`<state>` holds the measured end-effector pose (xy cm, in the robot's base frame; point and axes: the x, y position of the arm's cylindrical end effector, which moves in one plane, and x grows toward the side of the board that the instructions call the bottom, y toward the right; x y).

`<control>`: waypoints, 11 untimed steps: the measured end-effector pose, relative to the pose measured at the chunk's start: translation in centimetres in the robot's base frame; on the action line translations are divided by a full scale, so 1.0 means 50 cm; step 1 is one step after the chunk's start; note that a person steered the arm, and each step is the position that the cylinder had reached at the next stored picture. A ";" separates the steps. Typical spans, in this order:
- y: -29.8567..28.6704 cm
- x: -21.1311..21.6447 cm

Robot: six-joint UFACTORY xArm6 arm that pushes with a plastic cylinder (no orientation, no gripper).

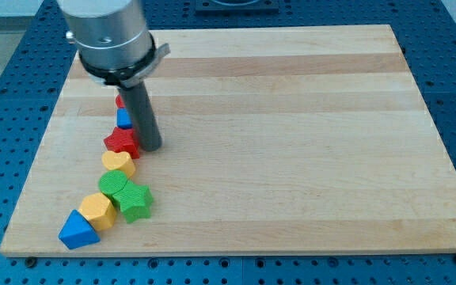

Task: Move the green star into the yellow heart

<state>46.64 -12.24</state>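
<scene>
Wooden board (291, 119), pale and bare across most of its width, carries a chain of small blocks down the view's left side. My tip (150, 148) is a plain dark rod with nothing to open or close and grips nothing; it rests just beside the red star (121, 142), on that block's right.

Below the red star sits the yellow heart (118, 162), and below that a green round-edged block (114, 186). The green star (135, 200) lies at that block's lower right, so near that contact cannot be ruled out. It appears not to touch the heart. A yellow hexagon-like block (96, 210) and a blue triangle (78, 230) finish the chain at the bottom; a blue block (124, 119) and a red one (120, 100) sit partly hidden behind the rod at the top.

Judged from this layout, 1 clean push should do: bring the tip round the right of the chain to the star's lower-right side, then drive up and left toward the heart. The risk is clipping the green neighbour, which could knock the heart away.
</scene>
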 end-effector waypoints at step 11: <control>-0.059 0.208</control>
